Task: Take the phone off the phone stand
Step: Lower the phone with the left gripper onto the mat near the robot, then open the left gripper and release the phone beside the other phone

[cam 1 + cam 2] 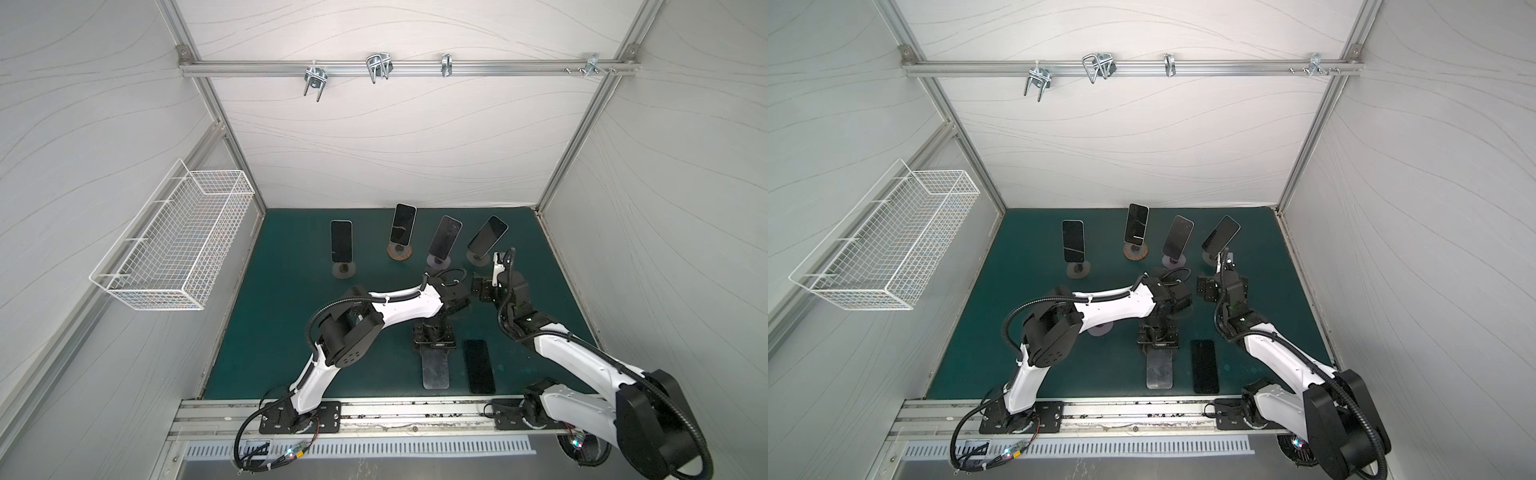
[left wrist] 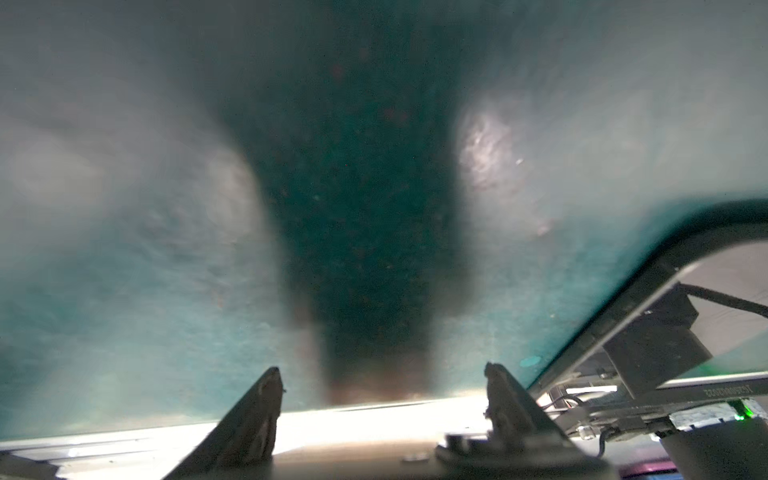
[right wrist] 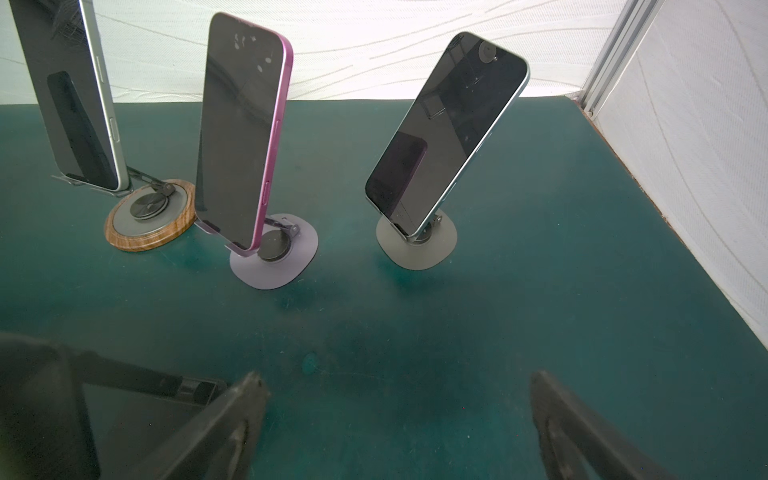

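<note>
1. In both top views four phones stand on stands along the far side of the green mat (image 1: 282,332); near us, the left gripper (image 1: 434,347) clasps the far end of a grey phone (image 1: 435,370), just left of a black phone (image 1: 480,365) lying flat; the far-right phone (image 1: 1221,236) leans on its stand (image 1: 1209,259), just beyond the right arm.
2. In the left wrist view the fingers (image 2: 257,407) sit narrow against the grey phone's edges; we cannot tell whether it touches the mat; we should let go only once it lies flat, clear of the black phone (image 2: 615,316).
3. In the right wrist view the right gripper (image 3: 399,399) gapes wide, holding nothing; it faces a pink phone (image 3: 241,133) and the far-right phone (image 3: 446,133) on its stand (image 3: 438,249); we judge that one next; we should straddle its long edges squarely, then lift along its tilt so the base stays put.
</note>
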`<state>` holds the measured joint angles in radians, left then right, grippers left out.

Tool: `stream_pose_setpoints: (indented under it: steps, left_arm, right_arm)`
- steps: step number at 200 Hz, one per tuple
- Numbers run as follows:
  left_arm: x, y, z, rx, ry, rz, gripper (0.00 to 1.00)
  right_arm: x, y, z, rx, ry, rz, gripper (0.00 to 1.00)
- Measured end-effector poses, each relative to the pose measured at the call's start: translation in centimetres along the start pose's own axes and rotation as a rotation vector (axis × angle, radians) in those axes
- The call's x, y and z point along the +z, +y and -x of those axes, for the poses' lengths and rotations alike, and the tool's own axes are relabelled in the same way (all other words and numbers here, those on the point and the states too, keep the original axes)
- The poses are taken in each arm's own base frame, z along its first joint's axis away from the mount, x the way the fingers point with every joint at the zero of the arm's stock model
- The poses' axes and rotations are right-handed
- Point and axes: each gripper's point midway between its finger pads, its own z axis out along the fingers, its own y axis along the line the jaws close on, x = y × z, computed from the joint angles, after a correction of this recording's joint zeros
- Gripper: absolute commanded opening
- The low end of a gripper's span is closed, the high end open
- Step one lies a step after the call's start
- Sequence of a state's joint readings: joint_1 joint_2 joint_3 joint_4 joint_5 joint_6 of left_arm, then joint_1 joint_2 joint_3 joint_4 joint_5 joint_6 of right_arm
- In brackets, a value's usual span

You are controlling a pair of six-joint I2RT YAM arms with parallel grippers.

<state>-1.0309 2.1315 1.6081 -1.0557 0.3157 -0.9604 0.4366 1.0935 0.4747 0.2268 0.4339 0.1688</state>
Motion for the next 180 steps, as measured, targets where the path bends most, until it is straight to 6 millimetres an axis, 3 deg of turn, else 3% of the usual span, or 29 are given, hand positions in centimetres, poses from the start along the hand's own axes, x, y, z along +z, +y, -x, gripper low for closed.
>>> stream_pose_setpoints:
  steps: [27, 94, 180]
  left_arm:
    - [1.3, -0.1, -0.5, -0.010, 0.049, 0.011, 0.50]
    - [1.4, -1.4, -0.6, -0.009, 0.089, -0.020, 0.49]
    - [1.5, -1.5, -0.9, -0.013, 0.110, -0.027, 0.61]
  right_arm:
    - [-0.1, 0.0, 0.2, 0.003, -0.007, 0.001, 0.99]
    - [-0.2, -0.2, 0.2, 0.012, -0.010, -0.002, 0.99]
    - [-0.4, -0.4, 0.1, 0.027, -0.018, -0.003, 0.99]
